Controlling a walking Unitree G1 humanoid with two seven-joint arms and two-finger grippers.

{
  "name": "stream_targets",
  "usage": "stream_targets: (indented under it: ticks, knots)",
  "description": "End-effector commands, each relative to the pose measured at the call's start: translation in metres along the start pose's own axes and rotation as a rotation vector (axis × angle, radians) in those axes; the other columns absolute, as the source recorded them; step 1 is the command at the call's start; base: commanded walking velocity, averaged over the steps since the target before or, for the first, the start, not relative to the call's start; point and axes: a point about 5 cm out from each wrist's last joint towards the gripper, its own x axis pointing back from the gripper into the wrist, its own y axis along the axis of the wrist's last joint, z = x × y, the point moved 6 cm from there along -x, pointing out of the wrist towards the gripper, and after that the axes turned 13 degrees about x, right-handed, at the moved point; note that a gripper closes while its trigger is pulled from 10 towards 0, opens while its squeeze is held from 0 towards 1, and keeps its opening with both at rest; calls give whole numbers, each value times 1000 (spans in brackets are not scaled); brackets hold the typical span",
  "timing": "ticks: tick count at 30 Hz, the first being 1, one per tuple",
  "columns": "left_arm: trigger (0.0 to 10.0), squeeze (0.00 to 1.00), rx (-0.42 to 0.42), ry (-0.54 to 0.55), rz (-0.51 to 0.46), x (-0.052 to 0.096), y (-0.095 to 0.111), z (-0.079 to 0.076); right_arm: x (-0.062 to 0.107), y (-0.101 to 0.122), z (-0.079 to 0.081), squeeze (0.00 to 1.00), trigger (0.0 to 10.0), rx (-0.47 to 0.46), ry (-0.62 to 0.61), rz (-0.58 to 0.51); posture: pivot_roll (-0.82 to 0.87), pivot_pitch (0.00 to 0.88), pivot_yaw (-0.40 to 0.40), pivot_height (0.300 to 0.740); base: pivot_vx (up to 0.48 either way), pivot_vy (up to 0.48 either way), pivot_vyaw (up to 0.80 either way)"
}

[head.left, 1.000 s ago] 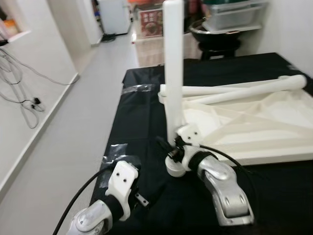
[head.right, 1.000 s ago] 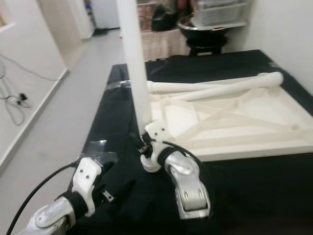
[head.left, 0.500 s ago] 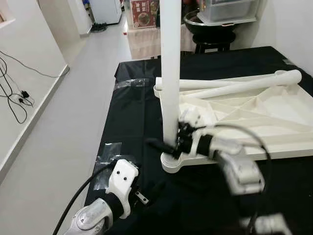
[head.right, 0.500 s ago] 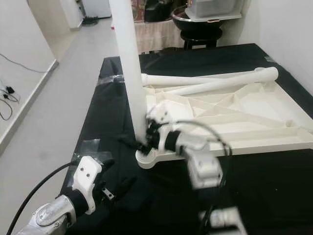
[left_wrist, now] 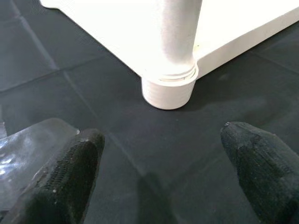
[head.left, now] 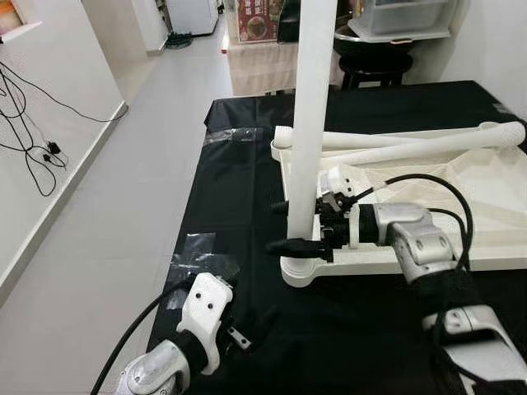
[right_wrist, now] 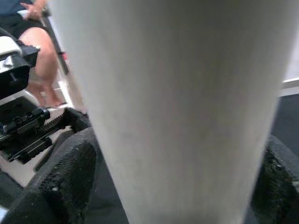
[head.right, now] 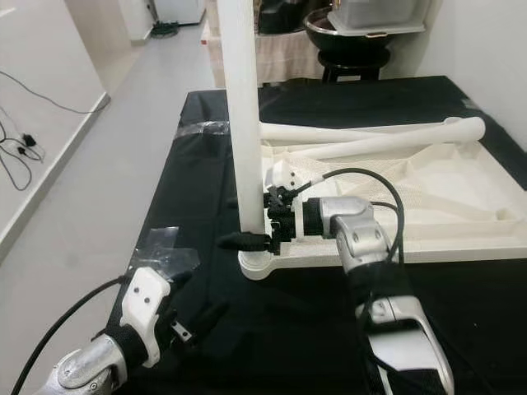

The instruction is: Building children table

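A white children's table top (head.left: 494, 193) lies upside down on the black-covered work surface (head.left: 239, 181). One white leg (head.left: 311, 123) stands upright in the near-left corner socket (left_wrist: 169, 88). Two more legs (head.left: 428, 146) lie across the top's far side. My right gripper (head.left: 282, 227) is open and reaches in from the right, low on the upright leg (right_wrist: 173, 93), with one black finger (right_wrist: 65, 177) on each side of it. My left gripper (left_wrist: 159, 135) is open and hovers over the black cloth just in front of the socket, holding nothing.
Clear tape patches (head.left: 196, 255) are stuck near the surface's left edge, beyond which grey floor (head.left: 123, 164) drops away. Cables (head.left: 33, 123) hang on the left wall. A stool with a bowl and storage bins (head.left: 387, 41) stand behind. A seated person's leg (right_wrist: 46, 70) is nearby.
My right gripper has swung from beside the corner socket round to the right and now straddles the upright leg. The left gripper has hardly moved. The camera has shifted a little.
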Motion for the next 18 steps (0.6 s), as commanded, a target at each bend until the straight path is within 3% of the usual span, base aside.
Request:
stream_targets:
  ticks: [1,10,13,16,17,18]
  knots:
    - [10000,0,-5,2,5,2,0,-3,1,-4,2,0,0,-4,28,8,124,160,61,740,0,0,0]
    - [10000,0,-3,1,5,2,0,-3,17,-12,5,0,0,-45,51,11,114,158,69,740,0,0,0]
    - [10000,0,-2,-1,8,2,-1,-3,28,-22,8,0,0,-49,-6,13,101,156,51,740,0,0,0]
    - [10000,0,-3,-1,8,2,-1,-4,28,-29,8,0,0,-46,-84,31,102,152,37,740,0,0,0]
    - [10000,0,-3,1,9,3,-2,-3,19,-50,3,0,0,-34,-380,111,105,148,20,740,0,0,0]
    - [10000,0,-4,3,10,4,-2,-2,19,-71,-5,0,0,-58,-717,260,102,150,28,740,0,0,0]
